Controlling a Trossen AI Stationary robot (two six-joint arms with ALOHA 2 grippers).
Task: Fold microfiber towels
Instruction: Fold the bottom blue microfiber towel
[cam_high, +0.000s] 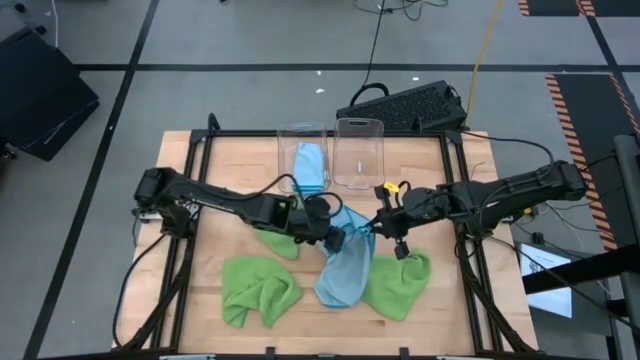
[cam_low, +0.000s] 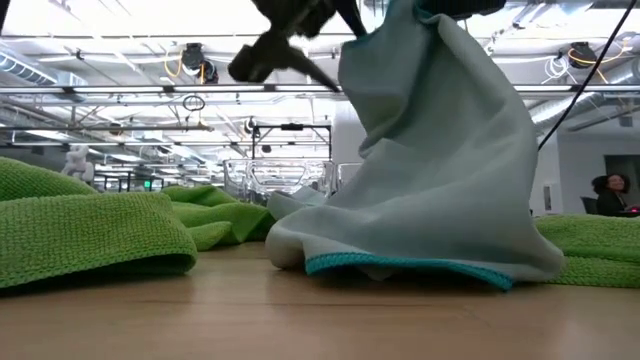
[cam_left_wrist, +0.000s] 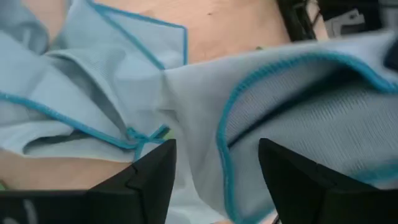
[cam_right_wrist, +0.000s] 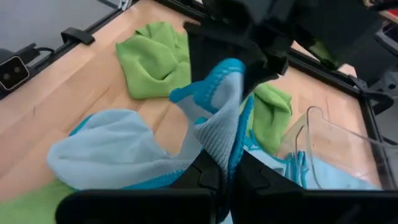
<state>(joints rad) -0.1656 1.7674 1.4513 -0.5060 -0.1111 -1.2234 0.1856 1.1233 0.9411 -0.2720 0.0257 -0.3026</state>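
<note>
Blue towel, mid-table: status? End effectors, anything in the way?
Right end effector shut on light blue towel, corner lifted. Left end effector open at the raised cloth, no grip. Green towels lie on both sides; one is partly under the blue.

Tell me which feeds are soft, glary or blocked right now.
Low view: bright ceiling lights behind leave the arms as dark silhouettes, and the hanging blue towel blocks the middle. Left wrist view: close blue cloth looks soft, the left end effector open around a fold. Right wrist view: the left end effector, behind the towel's corner, is blurred. High view: evenly lit, sharp.
</note>
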